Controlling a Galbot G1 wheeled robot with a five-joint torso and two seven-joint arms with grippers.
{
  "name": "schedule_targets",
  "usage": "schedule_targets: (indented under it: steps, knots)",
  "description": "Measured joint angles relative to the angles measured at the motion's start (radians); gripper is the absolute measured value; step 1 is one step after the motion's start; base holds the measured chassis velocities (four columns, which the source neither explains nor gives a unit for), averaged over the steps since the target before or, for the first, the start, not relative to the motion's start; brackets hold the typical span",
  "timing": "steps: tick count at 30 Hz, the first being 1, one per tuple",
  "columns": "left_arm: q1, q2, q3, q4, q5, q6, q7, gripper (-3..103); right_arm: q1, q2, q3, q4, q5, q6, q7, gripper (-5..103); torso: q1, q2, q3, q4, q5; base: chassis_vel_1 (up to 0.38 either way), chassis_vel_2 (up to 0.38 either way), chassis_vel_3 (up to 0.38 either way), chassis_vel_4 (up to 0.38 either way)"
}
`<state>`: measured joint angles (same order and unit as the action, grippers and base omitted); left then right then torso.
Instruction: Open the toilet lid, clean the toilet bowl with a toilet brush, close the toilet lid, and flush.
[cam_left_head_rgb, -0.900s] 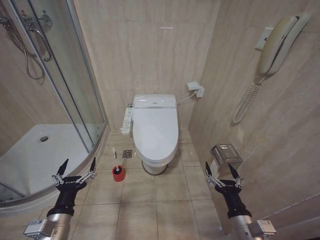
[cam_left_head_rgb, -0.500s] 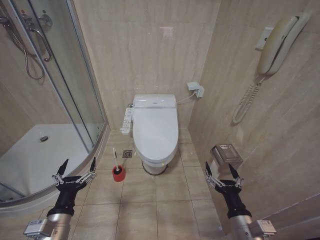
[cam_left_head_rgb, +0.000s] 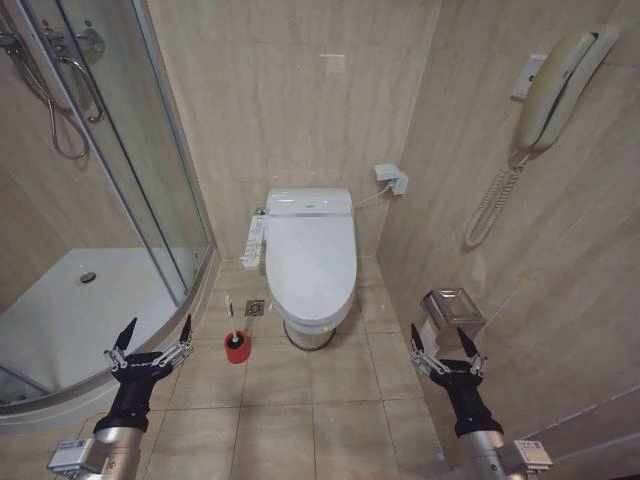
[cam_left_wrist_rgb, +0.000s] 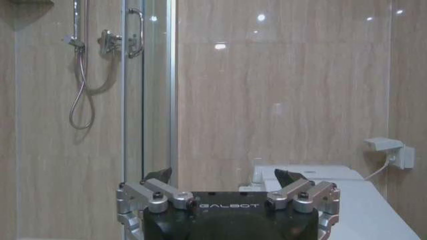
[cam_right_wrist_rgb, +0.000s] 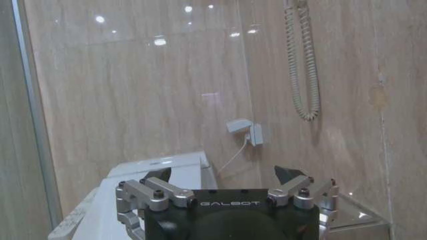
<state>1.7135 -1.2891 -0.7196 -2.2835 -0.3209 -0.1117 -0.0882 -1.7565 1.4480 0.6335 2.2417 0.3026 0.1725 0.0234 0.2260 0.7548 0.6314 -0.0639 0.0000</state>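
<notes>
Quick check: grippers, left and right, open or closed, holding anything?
Left gripper: open, empty, low over the tiled floor near the shower.
Right gripper: open, empty, low by the right wall.

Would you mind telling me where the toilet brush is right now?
In the head view, the toilet brush stands upright in its red holder on the floor, just left of the toilet bowl, ahead of the left gripper.

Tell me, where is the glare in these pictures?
Head view: a soft light patch on the wall tiles above the toilet lid. Left wrist view: bright spots on the tiles and shower glass. Right wrist view: ceiling lights mirrored high on the wall.
</notes>
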Motion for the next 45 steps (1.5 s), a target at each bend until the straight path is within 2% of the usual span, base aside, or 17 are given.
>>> schedule_targets:
  steps: [4, 7, 8, 11, 12, 15, 17, 26, 28, 29, 31, 35, 45]
  knots:
    - [0.000, 0.000, 0.000, 0.000, 0.000, 0.000, 0.000, 100, 0.002, 0.001, -0.001, -0.012, -0.002, 0.012, -0.002, 100, 0.000, 0.000, 0.000, 0.0000, -0.0002, 0.000, 0.000, 0.000, 0.000]
    - [0.000, 0.000, 0.000, 0.000, 0.000, 0.000, 0.000, 100, 0.015, 0.009, -0.010, -0.095, -0.031, 0.083, -0.020, 100, 0.000, 0.000, 0.000, 0.0000, 0.0000, 0.000, 0.000, 0.000, 0.000]
    - [0.000, 0.000, 0.000, 0.000, 0.000, 0.000, 0.000, 100, 0.015, 0.009, -0.010, -0.095, -0.031, 0.083, -0.020, 100, 0.000, 0.000, 0.000, 0.0000, 0.0000, 0.000, 0.000, 0.000, 0.000]
    - [0.000, 0.000, 0.000, 0.000, 0.000, 0.000, 0.000, 100, 0.037, 0.021, -0.023, -0.215, -0.074, 0.190, -0.047, 100, 0.000, 0.000, 0.000, 0.0001, 0.0000, 0.000, 0.000, 0.000, 0.000]
    - [0.000, 0.000, 0.000, 0.000, 0.000, 0.000, 0.000, 100, 0.037, 0.021, -0.023, -0.215, -0.074, 0.190, -0.047, 100, 0.000, 0.000, 0.000, 0.0001, 0.0000, 0.000, 0.000, 0.000, 0.000]
    - [0.000, 0.000, 0.000, 0.000, 0.000, 0.000, 0.000, 100, 0.057, 0.033, -0.035, -0.330, -0.115, 0.290, -0.073, 100, 0.000, 0.000, 0.000, 0.0001, 0.0000, 0.000, 0.000, 0.000, 0.000]
    - [0.000, 0.000, 0.000, 0.000, 0.000, 0.000, 0.000, 100, 0.063, 0.038, -0.041, -0.372, -0.131, 0.327, -0.083, 100, 0.000, 0.000, 0.000, 0.0000, 0.0003, 0.000, 0.000, 0.000, 0.000]
    - [0.000, 0.000, 0.000, 0.000, 0.000, 0.000, 0.000, 100, 0.066, 0.039, -0.044, -0.365, -0.122, 0.338, -0.102, 100, 0.000, 0.000, 0.000, -0.0001, 0.0002, 0.000, 0.000, 0.000, 0.000]
    - [0.000, 0.000, 0.000, 0.000, 0.000, 0.000, 0.000, 100, 0.071, 0.039, -0.051, -0.304, -0.080, 0.338, -0.140, 100, 0.000, 0.000, 0.000, -0.0001, 0.0002, 0.000, 0.000, 0.000, 0.000]
    - [0.000, 0.000, 0.000, 0.000, 0.000, 0.000, 0.000, 100, 0.076, 0.040, -0.060, -0.230, -0.029, 0.339, -0.187, 100, 0.000, 0.000, 0.000, 0.0003, -0.0003, 0.000, 0.000, 0.000, 0.000]
    - [0.000, 0.000, 0.000, 0.000, 0.000, 0.000, 0.000, 100, 0.077, 0.040, -0.063, -0.204, -0.010, 0.339, -0.203, 100, 0.000, 0.000, 0.000, 0.0003, -0.0005, 0.000, 0.000, 0.000, 0.000]
    - [0.000, 0.000, 0.000, 0.000, 0.000, 0.000, 0.000, 100, 0.070, 0.036, -0.059, -0.150, -0.015, 0.327, -0.209, 100, 0.000, 0.000, 0.000, -0.0001, -0.0005, 0.000, 0.000, 0.000, 0.000]
    - [0.000, 0.000, 0.000, 0.000, 0.000, 0.000, 0.000, 100, 0.066, 0.034, -0.051, -0.191, -0.040, 0.364, -0.215, 100, 0.000, 0.000, 0.000, 0.0000, 0.0001, 0.000, 0.000, 0.000, 0.000]
